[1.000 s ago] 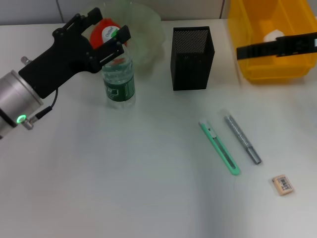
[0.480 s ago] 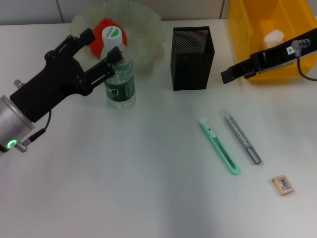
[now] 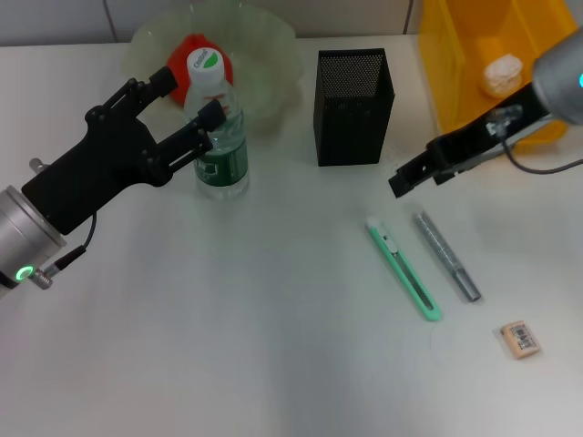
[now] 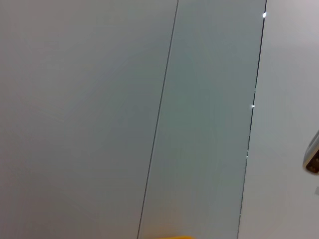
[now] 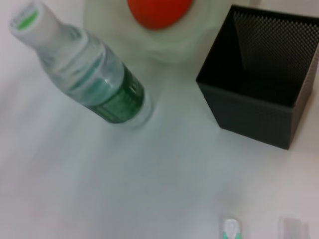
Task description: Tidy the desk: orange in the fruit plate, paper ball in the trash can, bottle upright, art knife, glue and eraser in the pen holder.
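My left gripper (image 3: 180,102) reaching toward 1 o'clock, fingers wide, straddling upright bottle (image 3: 215,127). My right gripper (image 3: 402,183) extended toward 8 o'clock above art knife (image 3: 404,270); fingers open.

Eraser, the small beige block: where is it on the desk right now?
In the head view the small beige rectangular eraser lies flat on the white desk at the near right, just beyond the tip of the slim grey glue stick.

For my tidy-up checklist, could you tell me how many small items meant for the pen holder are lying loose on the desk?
3, all right of centre: the art knife, the glue just to its right, and the eraser nearest the robot. Whether the pen holder hides any is unclear.
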Controlling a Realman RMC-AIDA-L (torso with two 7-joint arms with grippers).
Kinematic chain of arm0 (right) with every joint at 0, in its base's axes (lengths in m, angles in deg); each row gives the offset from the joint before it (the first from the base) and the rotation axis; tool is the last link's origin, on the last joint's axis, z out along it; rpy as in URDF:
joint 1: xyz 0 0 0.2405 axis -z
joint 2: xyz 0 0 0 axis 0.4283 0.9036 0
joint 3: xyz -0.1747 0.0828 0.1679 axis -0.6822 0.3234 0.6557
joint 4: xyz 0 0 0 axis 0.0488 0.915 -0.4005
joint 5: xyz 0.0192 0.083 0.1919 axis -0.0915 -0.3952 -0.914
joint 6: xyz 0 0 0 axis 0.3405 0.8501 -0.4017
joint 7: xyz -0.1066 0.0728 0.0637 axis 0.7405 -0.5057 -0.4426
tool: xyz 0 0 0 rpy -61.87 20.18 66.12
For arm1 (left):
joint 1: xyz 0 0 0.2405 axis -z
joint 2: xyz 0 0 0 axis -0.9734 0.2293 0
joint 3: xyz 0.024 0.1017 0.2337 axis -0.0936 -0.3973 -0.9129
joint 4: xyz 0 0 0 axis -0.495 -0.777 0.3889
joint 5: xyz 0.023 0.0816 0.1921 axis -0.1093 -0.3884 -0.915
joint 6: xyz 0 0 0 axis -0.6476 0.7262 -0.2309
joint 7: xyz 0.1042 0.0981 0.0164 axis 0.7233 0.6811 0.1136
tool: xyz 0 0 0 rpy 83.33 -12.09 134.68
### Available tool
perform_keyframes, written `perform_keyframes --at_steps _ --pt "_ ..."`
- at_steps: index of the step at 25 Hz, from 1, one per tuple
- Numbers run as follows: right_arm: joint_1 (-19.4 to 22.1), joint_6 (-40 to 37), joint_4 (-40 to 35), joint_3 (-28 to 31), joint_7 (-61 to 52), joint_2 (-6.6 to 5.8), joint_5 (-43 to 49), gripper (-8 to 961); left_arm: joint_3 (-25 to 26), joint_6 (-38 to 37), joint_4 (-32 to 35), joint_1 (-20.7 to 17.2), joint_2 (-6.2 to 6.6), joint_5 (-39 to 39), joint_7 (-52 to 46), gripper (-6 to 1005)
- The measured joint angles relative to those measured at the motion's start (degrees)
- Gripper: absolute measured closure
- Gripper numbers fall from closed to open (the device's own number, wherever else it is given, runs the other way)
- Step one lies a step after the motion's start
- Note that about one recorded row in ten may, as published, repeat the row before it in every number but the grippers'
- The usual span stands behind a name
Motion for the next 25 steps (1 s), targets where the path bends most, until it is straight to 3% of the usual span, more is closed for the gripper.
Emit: perform_keyframes --at_steps 15,25 --pt "-10.96 11.02 19.11 -11.57 -1.43 0.13 3.16 278 -0.01 0.78 -0.67 1.81 -0.09 0.17 0.06 183" --pt "-13.79 12.19 22.15 -17.75 -5.83 0.51 6.37 302 0.07 1.17 -0.84 1.90 -0.16 0.41 0.06 184"
